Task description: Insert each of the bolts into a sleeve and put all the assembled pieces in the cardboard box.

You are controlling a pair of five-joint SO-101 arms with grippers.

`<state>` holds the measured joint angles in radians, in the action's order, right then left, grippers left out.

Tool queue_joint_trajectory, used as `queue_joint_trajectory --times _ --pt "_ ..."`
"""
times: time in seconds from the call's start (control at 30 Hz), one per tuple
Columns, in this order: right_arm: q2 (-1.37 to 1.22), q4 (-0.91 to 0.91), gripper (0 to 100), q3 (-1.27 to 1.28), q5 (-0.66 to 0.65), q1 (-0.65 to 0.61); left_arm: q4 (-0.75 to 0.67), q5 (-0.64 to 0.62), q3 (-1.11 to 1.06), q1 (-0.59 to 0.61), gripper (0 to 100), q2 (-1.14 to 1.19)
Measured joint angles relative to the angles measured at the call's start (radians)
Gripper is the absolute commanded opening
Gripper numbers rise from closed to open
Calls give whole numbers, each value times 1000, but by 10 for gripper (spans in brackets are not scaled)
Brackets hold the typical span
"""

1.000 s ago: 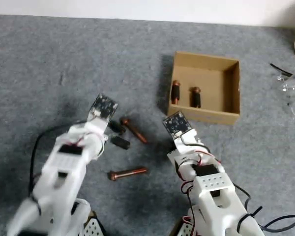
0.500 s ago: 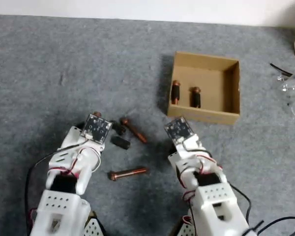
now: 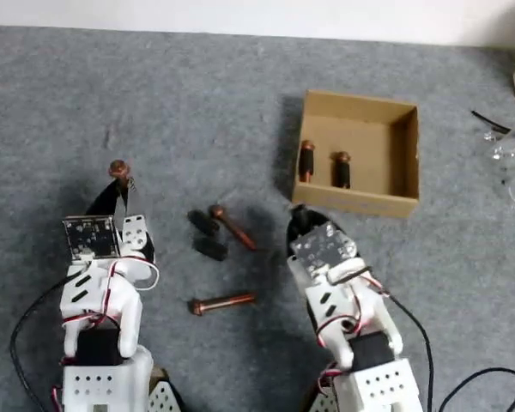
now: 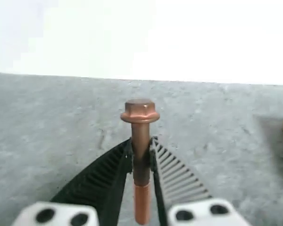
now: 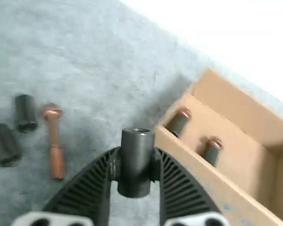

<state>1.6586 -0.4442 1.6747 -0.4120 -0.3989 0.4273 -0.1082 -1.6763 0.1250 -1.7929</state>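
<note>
My left gripper (image 4: pixel 141 160) is shut on a copper bolt (image 4: pixel 140 141), head up, raised above the carpet at the left (image 3: pixel 118 170). My right gripper (image 5: pixel 135 165) is shut on a black sleeve (image 5: pixel 135 155), its open end up, held just in front of the cardboard box (image 3: pixel 405 137). Two assembled pieces (image 3: pixel 306 160) (image 3: pixel 342 169) lie in the box. Between the arms on the carpet lie two loose black sleeves (image 3: pixel 202 221) (image 3: pixel 210 248) and two copper bolts (image 3: pixel 233 227) (image 3: pixel 223 301).
Grey carpet covers the table, with open floor to the far left and behind the box. Clear plastic items and wires (image 3: pixel 506 142) lie at the right edge.
My left arm has pulled back to the left and lifted a bolt off the carpet, head up. My right arm has risen with the sleeve.
</note>
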Motion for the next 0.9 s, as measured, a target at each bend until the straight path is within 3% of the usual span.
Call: queue_joint_trajectory --times 0.2,0.37,0.47,0.7,0.9 --pt "86 -120 5 0 0 -129 -32 -8 0 -81 6 -3" --pt "98 -121 5 0 0 -152 -35 -35 0 -216 6 -3" --pt "101 -121 5 0 0 -155 -35 -127 0 -292 6 -3" --pt "101 -121 5 0 0 -158 -163 -446 2 -310 6 -3" --pt "101 -121 5 0 0 -158 -282 -508 0 -310 6 -3"
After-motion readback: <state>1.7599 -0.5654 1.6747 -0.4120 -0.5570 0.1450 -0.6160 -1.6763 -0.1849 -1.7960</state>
